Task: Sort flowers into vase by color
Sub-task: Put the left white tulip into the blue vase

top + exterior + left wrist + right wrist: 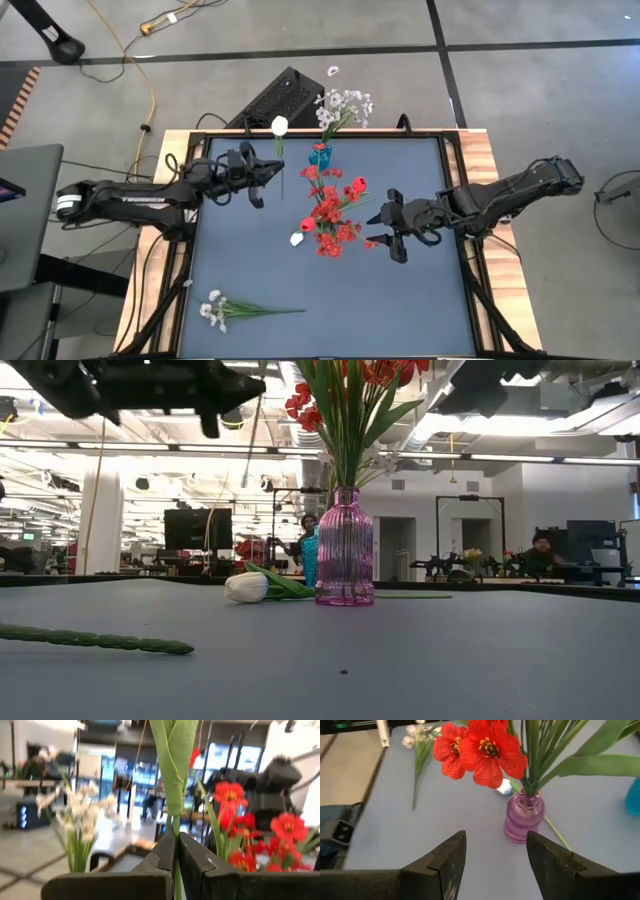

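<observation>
Left claw (pixel 176 857) pinches a white tulip (pixel 280 126) stem above the surface (pixel 400 300); its wrist view and the high view show this. Right claw (pixel 496 855), spread, faces the pink vase (pixel 522 817) of red flowers (pixel 480 750).

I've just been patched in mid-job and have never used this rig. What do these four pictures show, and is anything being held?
Two dark robot arms work at a dark table. One camera looks straight down, one sits at table height, one rides each wrist. The left claw is shut on a white tulip's green stem. The right claw is open and empty beside the pink ribbed glass vase holding red flowers. A blue vase holds whitish sprays. Another white tulip and a whitish spray lie on the table.
</observation>
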You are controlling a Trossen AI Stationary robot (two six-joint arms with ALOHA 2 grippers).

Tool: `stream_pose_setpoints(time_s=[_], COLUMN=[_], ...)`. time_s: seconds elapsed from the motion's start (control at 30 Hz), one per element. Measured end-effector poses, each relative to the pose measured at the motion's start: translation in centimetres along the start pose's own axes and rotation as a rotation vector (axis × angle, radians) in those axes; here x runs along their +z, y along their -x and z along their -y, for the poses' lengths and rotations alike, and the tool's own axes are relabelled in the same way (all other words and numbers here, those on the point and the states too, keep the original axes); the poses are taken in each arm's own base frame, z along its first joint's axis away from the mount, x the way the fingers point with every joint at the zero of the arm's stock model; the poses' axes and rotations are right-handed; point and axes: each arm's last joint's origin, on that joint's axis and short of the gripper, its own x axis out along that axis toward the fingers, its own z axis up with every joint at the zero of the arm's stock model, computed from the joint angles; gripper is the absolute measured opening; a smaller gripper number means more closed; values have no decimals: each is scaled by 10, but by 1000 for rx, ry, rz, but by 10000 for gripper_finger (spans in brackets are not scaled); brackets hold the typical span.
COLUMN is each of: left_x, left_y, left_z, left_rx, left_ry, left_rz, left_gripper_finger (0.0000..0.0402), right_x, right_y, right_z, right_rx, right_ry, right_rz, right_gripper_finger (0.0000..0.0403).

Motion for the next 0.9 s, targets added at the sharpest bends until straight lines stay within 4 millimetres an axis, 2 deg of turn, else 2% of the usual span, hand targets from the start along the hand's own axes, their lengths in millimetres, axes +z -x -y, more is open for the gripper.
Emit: stream_pose_setpoints(time_s=[0.13, 0.27, 0.37, 0.5, 0.67, 0.9], left_x=[-7, -12, -19, -27, -27, -33], left_y=[-12, -21, -25, -27, -27, -60], left_z=[-12, -28, -41, -59, -76, -92], left_rx=[-37, -87, -69, -17, 31, 29], left_ry=[14, 62, 84, 86, 74, 6], left_rz=[64, 171, 219, 247, 309, 283], left_gripper_finger=[0, 0, 0, 0, 0, 0], right_x=[-5, -22, -38, -50, -49, -44], right_y=[1, -5, -15, -21, -21, -23], right_z=[-9, -14, -13, -8, -9, -4], right_rx=[-58, -86, -95, -109, -101, -117], right_ry=[38, 75, 73, 3, -12, -41], right_rz=[26, 22, 22, 13, 25, 56], right_gripper_finger=[235, 235, 235, 235, 235, 234])
